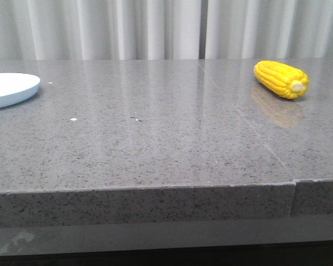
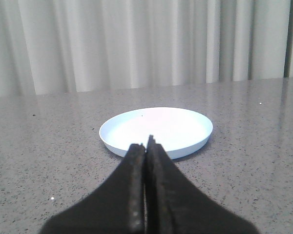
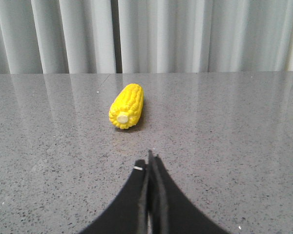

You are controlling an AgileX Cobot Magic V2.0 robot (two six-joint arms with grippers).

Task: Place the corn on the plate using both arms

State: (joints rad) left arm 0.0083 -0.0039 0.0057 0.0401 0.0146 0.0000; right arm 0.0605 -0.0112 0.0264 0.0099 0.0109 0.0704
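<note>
While both black pincers sit clenched and empty, the task has yet to begin: the short bright-yellow corn cob (image 1: 281, 79) lies toward the grey speckled tabletop's (image 1: 155, 138) far right, the round pale-blue plate (image 1: 8, 88) at its far left edge, well apart. Next, I judge, the right pincer (image 3: 149, 168) must open and reach the cob. Only the wrist views show the pincers; the left pincer (image 2: 145, 151) faces the plate.

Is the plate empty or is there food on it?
Empty. The left wrist view shows the plate bare and white inside. The corn lies on the table, far off to the right.
</note>
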